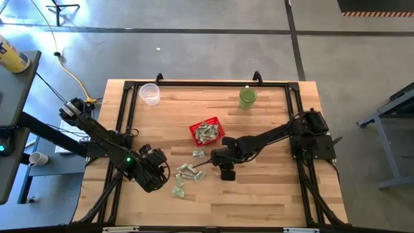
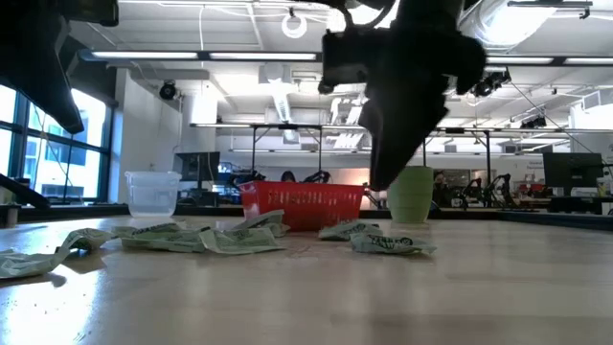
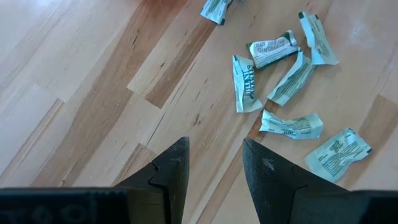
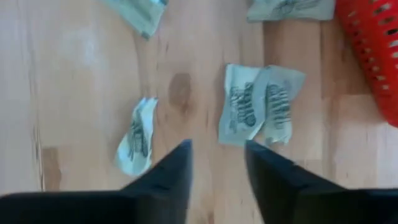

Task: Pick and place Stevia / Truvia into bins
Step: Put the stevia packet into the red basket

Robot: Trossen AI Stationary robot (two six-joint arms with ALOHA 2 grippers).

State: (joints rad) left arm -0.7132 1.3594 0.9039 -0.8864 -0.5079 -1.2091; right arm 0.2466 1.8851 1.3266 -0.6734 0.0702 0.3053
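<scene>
my right gripper [image 4: 216,163] hangs jaws spread and empty over loose stevia sachets [image 4: 260,103] just beside the red basket [image 1: 207,130], left gripper [image 3: 214,163] spread too, and i worry overlapping sachets could make me pinch two.

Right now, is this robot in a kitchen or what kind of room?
Probably a robotics lab or workshop, not a kitchen: a bare concrete floor around the table, ceiling strip lights, and rows of workbenches behind.
</scene>
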